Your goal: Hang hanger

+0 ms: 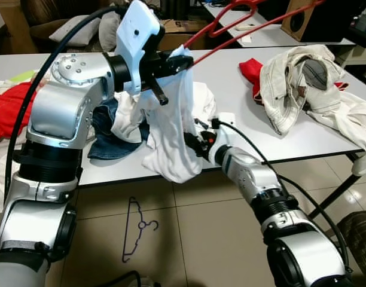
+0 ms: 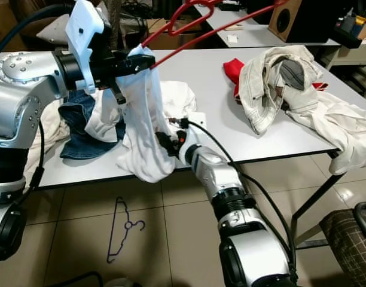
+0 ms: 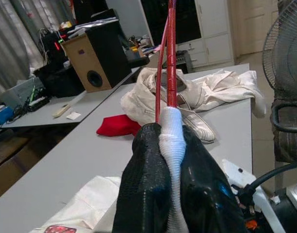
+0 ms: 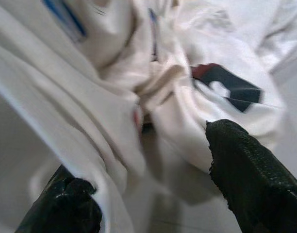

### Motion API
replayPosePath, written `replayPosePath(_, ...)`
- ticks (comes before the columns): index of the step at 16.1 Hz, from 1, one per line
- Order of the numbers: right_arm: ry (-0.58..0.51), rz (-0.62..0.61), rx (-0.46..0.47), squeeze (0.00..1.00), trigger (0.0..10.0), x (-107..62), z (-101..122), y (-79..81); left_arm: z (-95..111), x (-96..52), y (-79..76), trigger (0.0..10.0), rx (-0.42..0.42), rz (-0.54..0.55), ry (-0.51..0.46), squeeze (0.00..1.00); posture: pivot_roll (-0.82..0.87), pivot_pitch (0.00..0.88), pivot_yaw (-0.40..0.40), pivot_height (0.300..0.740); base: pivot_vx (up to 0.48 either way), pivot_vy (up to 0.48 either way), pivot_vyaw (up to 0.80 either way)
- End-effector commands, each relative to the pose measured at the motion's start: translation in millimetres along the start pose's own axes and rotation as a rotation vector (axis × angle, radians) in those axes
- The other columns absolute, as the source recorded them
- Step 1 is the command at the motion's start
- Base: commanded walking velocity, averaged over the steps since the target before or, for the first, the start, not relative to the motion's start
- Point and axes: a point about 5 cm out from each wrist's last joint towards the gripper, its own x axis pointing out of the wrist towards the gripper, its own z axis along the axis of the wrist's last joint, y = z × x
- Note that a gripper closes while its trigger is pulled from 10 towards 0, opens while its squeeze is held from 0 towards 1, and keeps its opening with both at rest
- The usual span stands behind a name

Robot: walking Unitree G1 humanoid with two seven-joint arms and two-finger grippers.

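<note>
Red hanger [image 1: 231,33] was held above the tabletop [image 1: 231,78], left gripper [image 3: 170,160] clamped on it and the white shirt [image 1: 174,134]. Right gripper [image 4: 153,184] stood apart at the hem. Risk: a hem tug slips the shirt off.

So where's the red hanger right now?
The red hanger is raised above the far side of the table, pinched together with the white garment by the left gripper, ahead and slightly to the robot's left.
</note>
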Motion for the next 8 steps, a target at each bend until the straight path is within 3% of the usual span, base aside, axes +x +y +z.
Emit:
replayPosePath(1, 0.023, -0.047, -0.017, 0.00, 10.0, -3.7, -2, -11.6, 25, -8.3, 10.3, 0.0, 0.066, 0.039, -0.056, 0.00, 0.08, 0.000, -0.031, 0.740, 0.000, 0.000, 0.00)
replayPosePath(3, 0.029, -0.056, -0.024, 0.00, 10.0, -4.7, -2, -13.9, 26, -10.2, 13.4, 0.0, 0.071, 0.054, -0.057, 0.00, 0.08, 0.000, -0.031, 0.740, 0.000, 0.000, 0.00)
replayPosePath(5, 0.015, -0.147, -0.038, 0.00, 10.0, -31.2, -3, -45.8, 27, -33.2, 37.2, 0.0, 0.136, 0.165, -0.030, 0.00, 0.05, 0.000, -0.034, 0.740, 0.000, 0.000, 0.00)
replayPosePath(8, 0.003, -0.215, -0.050, 0.00, 10.0, -54.0, -2, -68.7, 21, -42.2, 41.2, 0.0, 0.139, 0.180, -0.016, 0.00, 0.01, 0.000, -0.021, 0.740, 0.000, 0.000, 0.00)
